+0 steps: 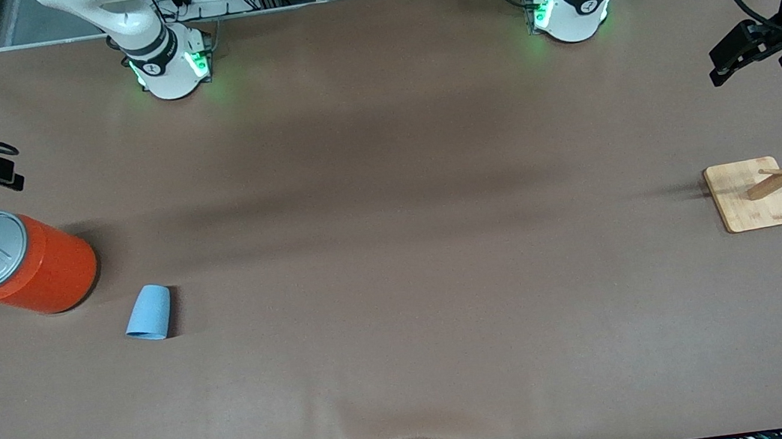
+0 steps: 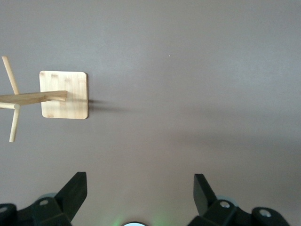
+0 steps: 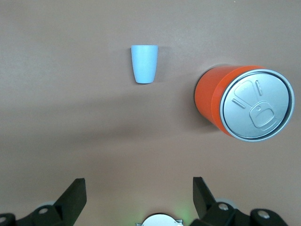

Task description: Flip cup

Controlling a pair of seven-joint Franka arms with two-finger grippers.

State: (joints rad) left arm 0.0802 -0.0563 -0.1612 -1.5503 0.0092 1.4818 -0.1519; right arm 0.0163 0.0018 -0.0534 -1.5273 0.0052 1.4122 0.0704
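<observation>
The small light-blue cup (image 1: 149, 312) is on the brown table near the right arm's end, beside the orange can (image 1: 27, 267) and nearer the front camera than it. Its wide end points toward the front camera and its inside does not show. It also shows in the right wrist view (image 3: 144, 63), apart from the fingers. My right gripper (image 1: 3, 174) hovers open and empty over the table edge by the can; its jaws (image 3: 138, 186) stand wide apart. My left gripper (image 1: 729, 60) hovers open and empty at the left arm's end (image 2: 139, 181).
The large orange can with a grey pull-tab lid (image 3: 247, 103) stands upright close to the cup. A wooden peg rack on a square bamboo base (image 1: 750, 195) stands at the left arm's end, also in the left wrist view (image 2: 64, 94).
</observation>
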